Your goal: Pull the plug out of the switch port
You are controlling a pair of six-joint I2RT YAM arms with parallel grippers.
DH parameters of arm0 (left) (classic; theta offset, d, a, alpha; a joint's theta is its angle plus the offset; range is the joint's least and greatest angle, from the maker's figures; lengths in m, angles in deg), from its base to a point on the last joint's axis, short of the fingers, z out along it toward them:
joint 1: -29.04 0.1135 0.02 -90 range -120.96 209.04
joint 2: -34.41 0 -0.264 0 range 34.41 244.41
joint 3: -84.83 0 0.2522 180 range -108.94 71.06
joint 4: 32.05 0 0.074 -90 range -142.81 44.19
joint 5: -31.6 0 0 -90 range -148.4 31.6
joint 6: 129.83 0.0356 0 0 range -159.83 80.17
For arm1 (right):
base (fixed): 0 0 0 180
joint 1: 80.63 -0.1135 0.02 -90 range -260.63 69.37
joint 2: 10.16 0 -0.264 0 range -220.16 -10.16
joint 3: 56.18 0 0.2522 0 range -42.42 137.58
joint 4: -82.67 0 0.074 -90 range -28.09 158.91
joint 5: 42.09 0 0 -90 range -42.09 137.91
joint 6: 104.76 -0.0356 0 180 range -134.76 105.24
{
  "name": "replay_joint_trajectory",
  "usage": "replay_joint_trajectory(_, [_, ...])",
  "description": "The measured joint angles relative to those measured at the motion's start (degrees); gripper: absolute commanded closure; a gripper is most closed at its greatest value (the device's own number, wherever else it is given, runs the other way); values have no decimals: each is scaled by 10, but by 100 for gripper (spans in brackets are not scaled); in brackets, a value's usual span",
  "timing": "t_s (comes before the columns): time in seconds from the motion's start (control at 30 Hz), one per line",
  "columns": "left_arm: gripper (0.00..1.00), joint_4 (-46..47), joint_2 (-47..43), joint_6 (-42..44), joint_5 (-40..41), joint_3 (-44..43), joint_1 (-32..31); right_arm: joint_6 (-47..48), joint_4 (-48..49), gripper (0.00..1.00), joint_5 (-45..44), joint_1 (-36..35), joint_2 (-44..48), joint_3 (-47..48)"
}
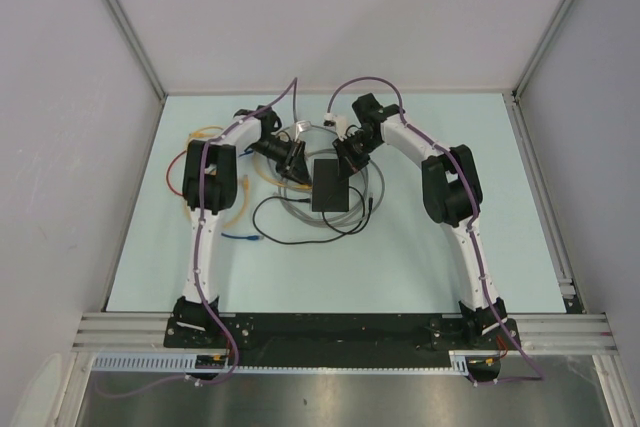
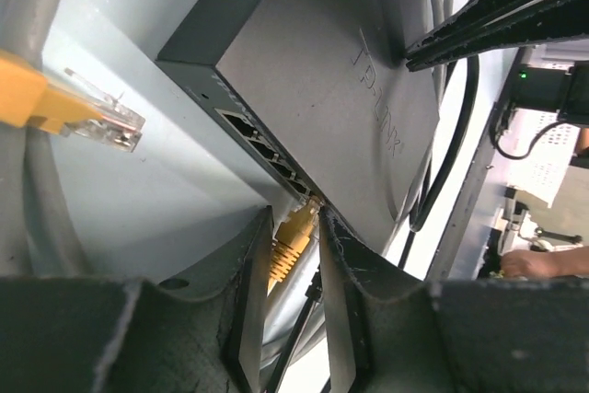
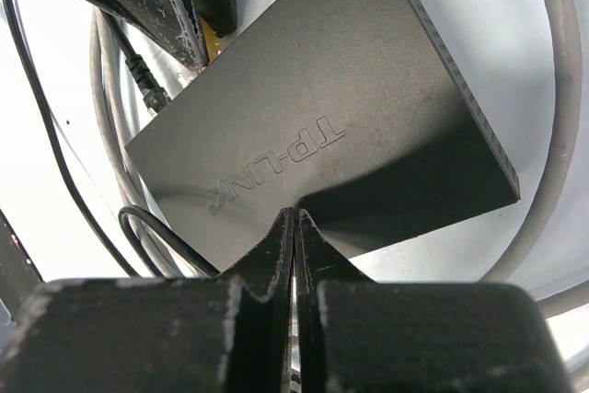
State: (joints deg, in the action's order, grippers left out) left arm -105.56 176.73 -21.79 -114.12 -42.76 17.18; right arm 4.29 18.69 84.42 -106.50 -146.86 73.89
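Between the fingers point(image 2: 253, 283) of the left gripper point(image 2: 294, 218): a yellow plug point(image 2: 293, 244), seated in the end socket of the switch point(image 2: 322, 89) just beyond the tips. Close on both sides of the plug, yet impossible to tell whether clamped or merely alongside. Off to the left of those fingers, lying loose: a second yellow plug point(image 2: 97, 117). Right at the tips of the right gripper point(image 3: 294, 213): the switch's flat black top. Clenched tight there, nothing in between. Flat on the table point(image 1: 450, 247) between both grippers, amid loops of grey cable point(image 3: 557, 89).
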Motion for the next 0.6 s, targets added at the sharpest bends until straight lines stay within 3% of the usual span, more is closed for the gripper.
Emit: replay_joint_trajectory(0.6, [72,-48,31,39,-25,-40,3,-2,3,100,-1,0,2,-3])
